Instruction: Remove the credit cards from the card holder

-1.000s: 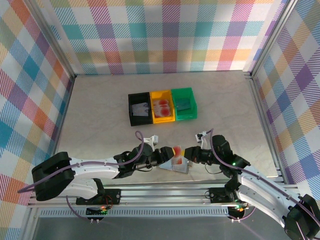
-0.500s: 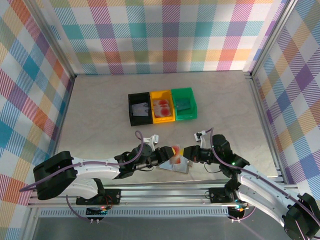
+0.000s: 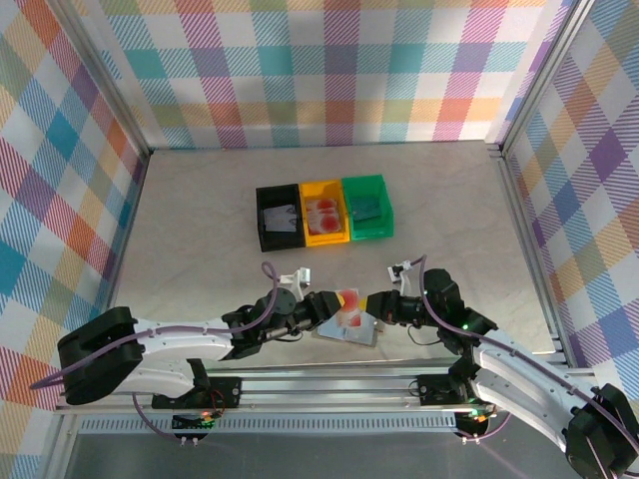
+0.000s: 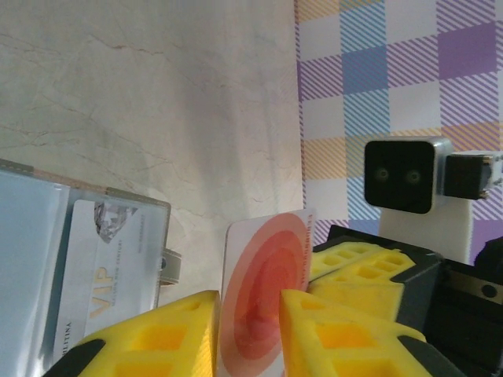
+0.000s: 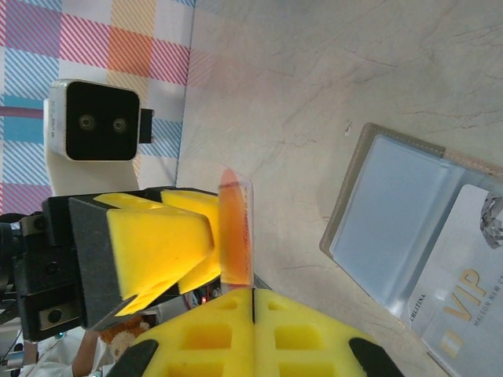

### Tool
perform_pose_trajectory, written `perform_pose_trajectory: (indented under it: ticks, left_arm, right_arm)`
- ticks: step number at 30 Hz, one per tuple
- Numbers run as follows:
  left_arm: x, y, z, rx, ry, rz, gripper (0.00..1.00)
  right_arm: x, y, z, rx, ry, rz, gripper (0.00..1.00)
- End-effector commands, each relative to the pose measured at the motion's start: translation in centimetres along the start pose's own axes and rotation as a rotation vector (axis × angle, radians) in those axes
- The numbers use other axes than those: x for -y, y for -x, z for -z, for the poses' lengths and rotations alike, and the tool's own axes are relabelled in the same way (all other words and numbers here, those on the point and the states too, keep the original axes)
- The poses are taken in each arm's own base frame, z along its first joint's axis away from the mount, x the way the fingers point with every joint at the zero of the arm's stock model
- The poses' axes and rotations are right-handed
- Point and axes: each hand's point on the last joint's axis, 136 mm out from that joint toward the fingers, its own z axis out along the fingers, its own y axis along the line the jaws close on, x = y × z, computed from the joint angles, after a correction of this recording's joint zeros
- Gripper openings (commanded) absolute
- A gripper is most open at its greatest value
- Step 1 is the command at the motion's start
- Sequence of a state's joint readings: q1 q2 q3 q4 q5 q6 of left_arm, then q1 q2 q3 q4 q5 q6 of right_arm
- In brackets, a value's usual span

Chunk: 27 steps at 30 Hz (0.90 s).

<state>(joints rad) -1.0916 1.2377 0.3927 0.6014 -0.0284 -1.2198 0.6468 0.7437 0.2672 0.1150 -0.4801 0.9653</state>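
right jaws pinching red card (image 5: pixel 236 228), left jaws flanking it, grip unclear, card holder (image 5: pixel 393 204) cropped

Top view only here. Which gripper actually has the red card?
Observer: The right gripper. Its fingers are shut on the red card, which is seen edge-on there.
Operator: And the left?
Observer: The left gripper has a finger on each side of that card. I cannot tell whether they touch it.
Operator: Anything in the holder?
Observer: Yes, a pale VIP card sits in a pocket of the open holder.
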Motion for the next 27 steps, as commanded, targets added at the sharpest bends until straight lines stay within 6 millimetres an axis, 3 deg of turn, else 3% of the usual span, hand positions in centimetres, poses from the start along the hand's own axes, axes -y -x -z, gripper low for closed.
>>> perform_pose_trajectory:
  ticks: [1,12,19,27]
  left_arm:
    - [1.56,0.34,0.59,0.021,-0.058,0.01,0.23]
    - [1.88,0.47,0.84,0.026,-0.066,0.018,0.13]
    - [1.75,0.51,0.85,0.028,-0.063,0.023,0.01]
    - [1.08,0.67,1.06,0.031,-0.034,0.016,0.0]
  right_arm:
    - [-0.23,-0.23,-0.1,-0.012,0.024,0.002,0.0]
    - [-0.45,-0.2,-0.25,-0.02,0.032,0.005,0.0]
    - [-0.42,-0.25,-0.24,-0.021,0.032,0.006,0.0]
    - [-0.32,-0.22,0.18,-0.013,0.005,0.021,0.0]
